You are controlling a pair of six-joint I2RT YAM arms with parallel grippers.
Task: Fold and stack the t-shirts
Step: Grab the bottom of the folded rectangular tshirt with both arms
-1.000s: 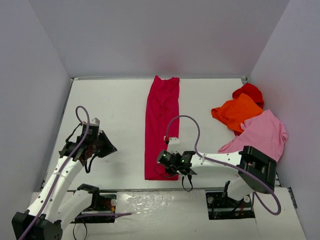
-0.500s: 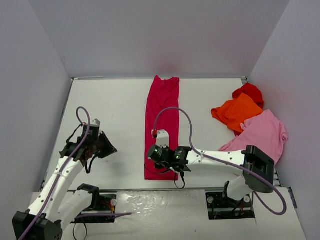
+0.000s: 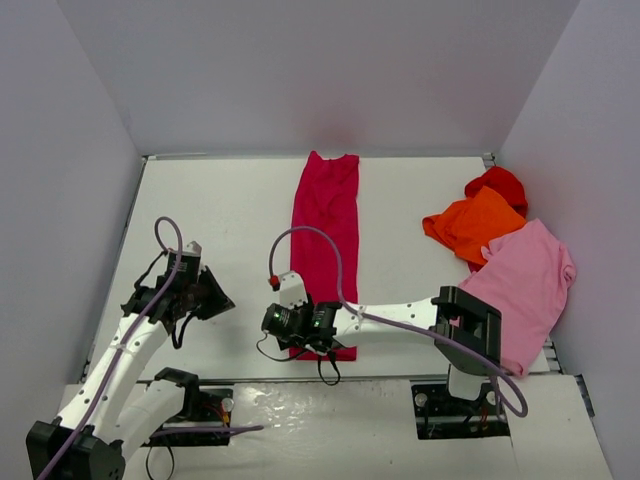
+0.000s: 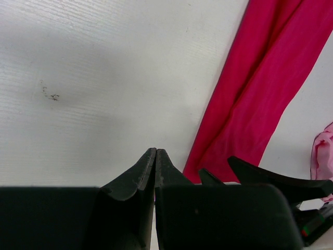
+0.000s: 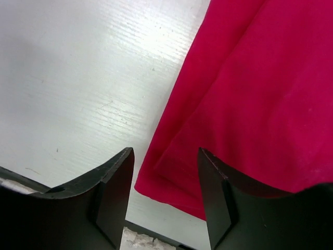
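Crimson t-shirt (image 3: 325, 230): long narrow strip, flat, ctr table (image 3: 220, 210)

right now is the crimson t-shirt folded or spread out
Folded: the crimson t-shirt lies as one long narrow strip, no sleeves sticking out; the right wrist view shows overlapping layers at its corner.

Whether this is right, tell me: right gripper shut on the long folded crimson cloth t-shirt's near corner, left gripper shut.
No: the right wrist view shows the right gripper open at the long folded crimson cloth t-shirt's near corner, holding nothing. The left gripper is shut.
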